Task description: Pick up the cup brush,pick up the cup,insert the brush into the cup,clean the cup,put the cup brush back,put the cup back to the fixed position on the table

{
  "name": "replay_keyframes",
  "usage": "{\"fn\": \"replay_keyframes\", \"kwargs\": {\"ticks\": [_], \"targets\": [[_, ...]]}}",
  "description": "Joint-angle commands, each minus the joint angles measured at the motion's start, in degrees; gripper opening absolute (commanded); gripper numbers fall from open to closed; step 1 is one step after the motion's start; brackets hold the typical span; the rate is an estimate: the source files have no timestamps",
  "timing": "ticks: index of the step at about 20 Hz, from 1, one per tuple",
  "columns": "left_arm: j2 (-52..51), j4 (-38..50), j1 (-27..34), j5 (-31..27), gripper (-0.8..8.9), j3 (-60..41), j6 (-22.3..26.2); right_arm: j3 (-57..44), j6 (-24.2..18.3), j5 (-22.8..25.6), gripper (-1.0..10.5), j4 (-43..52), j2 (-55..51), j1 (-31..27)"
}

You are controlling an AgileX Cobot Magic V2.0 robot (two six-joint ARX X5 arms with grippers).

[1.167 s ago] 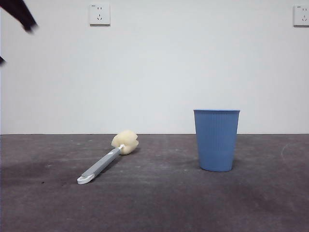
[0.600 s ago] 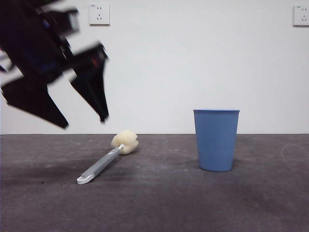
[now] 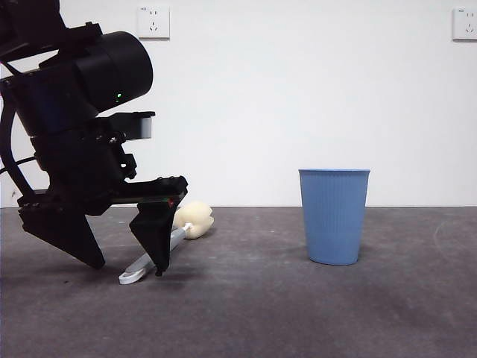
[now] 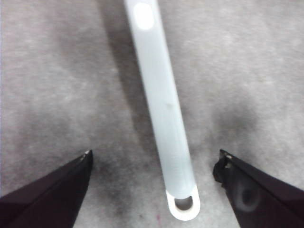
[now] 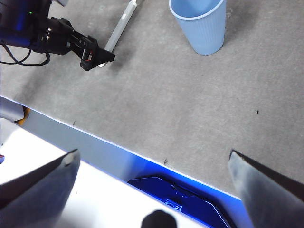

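Note:
The cup brush lies flat on the table, cream sponge head toward the back, white looped end toward the front. My left gripper is open and low over the handle's looped end, one jaw on each side. In the left wrist view the grey handle runs between the two open jaws, with the white loop near them. The light-blue cup stands upright to the right, untouched; it also shows in the right wrist view. My right gripper is open, high above the table's front edge, empty.
A white wall with two sockets stands behind the table. The right wrist view shows the table's front edge and a blue-lit base below it. Bare table lies between brush and cup.
The left arm has come down from the upper left corner to the table, and its open jaws now straddle the brush handle. Brush and cup have not moved.

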Motion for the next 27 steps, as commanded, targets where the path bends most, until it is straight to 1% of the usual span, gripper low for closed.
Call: {"fn": "replay_keyframes", "kwargs": {"ticks": [1,2,3,4,5,9,13,17,21,23,25,27], "targets": [[0.52,0.17,-0.22,-0.07,2.64,0.09,-0.39,0.02,0.37,-0.02,5.4,0.28,0.02,0.11],[0.52,0.09,-0.22,0.50,1.44,0.09,-0.35,0.02,0.37,-0.02,5.4,0.28,0.02,0.11],[0.52,0.02,-0.22,1.77,0.68,0.09,-0.31,0.02,0.37,-0.02,5.4,0.28,0.02,0.11],[0.52,-0.07,-0.24,2.93,0.20,0.09,-0.33,0.02,0.37,-0.02,5.4,0.28,0.00,0.11],[0.52,-0.20,-0.24,3.21,-0.08,0.09,-0.33,0.02,0.37,-0.02,5.4,0.28,0.02,0.11],[0.50,-1.20,-0.59,3.23,-0.08,0.09,-0.35,0.02,0.37,-0.04,5.4,0.24,0.02,0.11],[0.09,-2.05,-0.59,3.21,-0.08,0.09,-0.35,0.02,1.90,-0.04,5.4,0.22,0.02,0.11],[-3.02,-3.87,-0.57,3.19,-0.08,0.09,-0.17,0.02,1.90,-0.07,5.4,0.28,0.07,0.11],[-9.53,-6.36,-0.57,3.19,-0.08,0.09,1.36,0.00,2.73,-0.09,5.4,2.78,0.11,0.11],[-13.73,-8.57,-0.57,3.30,-0.08,0.09,1.40,-0.02,4.26,-0.11,5.4,6.99,0.15,0.11],[-18.58,-11.19,-0.59,5.22,-0.08,0.09,2.64,-0.11,6.08,-0.15,5.4,11.45,1.05,0.11],[-24.02,-14.27,-0.59,6.16,-0.08,0.09,2.89,-0.83,6.71,-0.17,5.4,14.64,2.34,0.11]]}}
